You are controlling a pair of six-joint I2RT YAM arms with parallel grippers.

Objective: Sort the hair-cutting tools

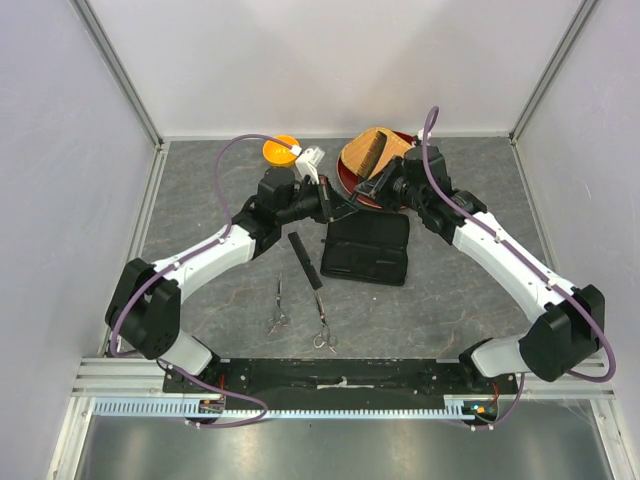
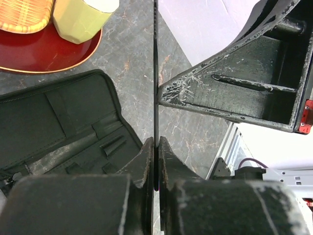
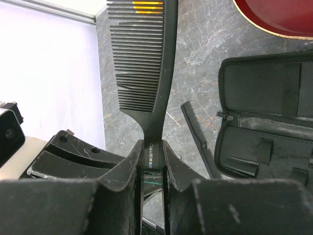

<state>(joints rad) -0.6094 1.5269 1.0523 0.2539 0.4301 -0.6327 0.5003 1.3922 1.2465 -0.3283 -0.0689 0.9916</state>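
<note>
Black handled comb is up off the table, over the far edge of the open case; right gripper is opening around its handle just below the teeth; left gripper is pinched closed on the same comb, seen edge-on; reads as a handover to me. Long comb, left scissors and right scissors lie flat on the near side, left of the case. Risks: two arms on one thin strip, so any mismatch in pull bends it or twists it out of a grip; both letting go together drops it onto the case or the red plate just beyond.
</note>
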